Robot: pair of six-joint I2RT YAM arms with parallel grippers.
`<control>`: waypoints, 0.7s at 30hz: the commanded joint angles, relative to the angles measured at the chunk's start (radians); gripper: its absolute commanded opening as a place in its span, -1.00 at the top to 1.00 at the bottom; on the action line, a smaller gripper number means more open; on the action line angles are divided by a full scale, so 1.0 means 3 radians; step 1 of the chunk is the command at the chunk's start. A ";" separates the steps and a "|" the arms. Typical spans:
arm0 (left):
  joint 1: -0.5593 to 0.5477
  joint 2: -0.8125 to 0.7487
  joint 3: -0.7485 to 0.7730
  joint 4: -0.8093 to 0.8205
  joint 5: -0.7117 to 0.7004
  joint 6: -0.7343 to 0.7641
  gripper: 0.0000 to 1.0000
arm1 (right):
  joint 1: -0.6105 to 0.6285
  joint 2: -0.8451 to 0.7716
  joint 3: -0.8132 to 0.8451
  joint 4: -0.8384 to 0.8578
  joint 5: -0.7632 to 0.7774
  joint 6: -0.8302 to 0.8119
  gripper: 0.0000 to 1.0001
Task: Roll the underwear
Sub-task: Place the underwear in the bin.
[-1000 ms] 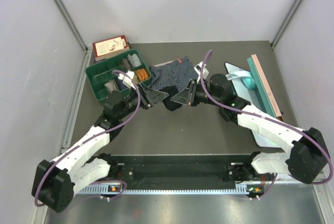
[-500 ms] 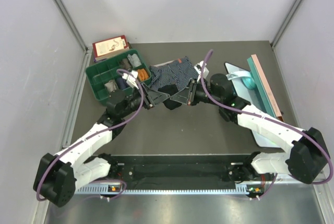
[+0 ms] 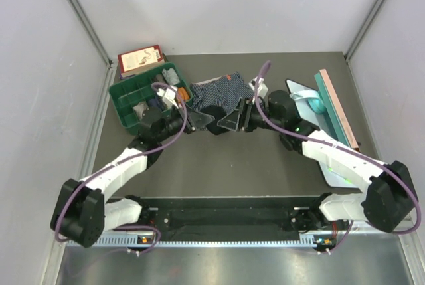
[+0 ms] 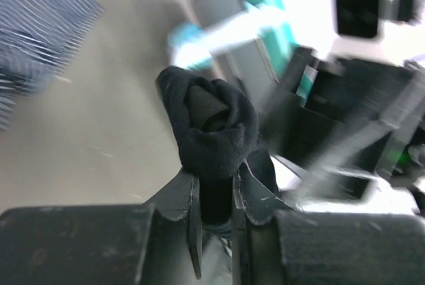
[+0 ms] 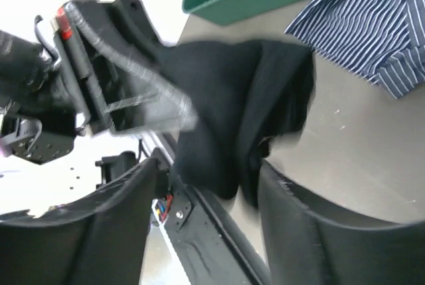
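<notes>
Left gripper [image 4: 216, 182] is clamped on the rolled black boxer briefs [image 4: 212, 125] just beside the green compartment tray [image 3: 130, 92], right gripper [image 5: 209, 182] jaws parted around the loose end; rolling looks finished, and the next move calls for a set-down without unwinding.

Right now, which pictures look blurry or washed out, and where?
Left wrist view: the rolled black underwear is sharp, the right arm behind it smeared, the background washed out white. Right wrist view: the left arm is blurred, the striped underwear crisp. Top view: sharp, evenly lit.
</notes>
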 commanded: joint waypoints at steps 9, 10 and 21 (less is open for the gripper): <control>0.1429 0.1192 0.1486 -0.1145 0.0652 0.0879 1.00 | -0.1122 0.1054 0.1247 0.0045 -0.1002 0.0030 -0.30; 0.1465 0.1365 0.1619 -0.1248 0.0723 0.0931 1.00 | -0.1158 0.1167 0.1395 -0.0027 -0.1039 0.0025 -0.30; 0.2212 0.2195 0.2898 -0.3263 0.1225 0.1974 1.00 | -0.1255 0.2455 0.3656 -0.1744 -0.1310 -0.0149 -0.26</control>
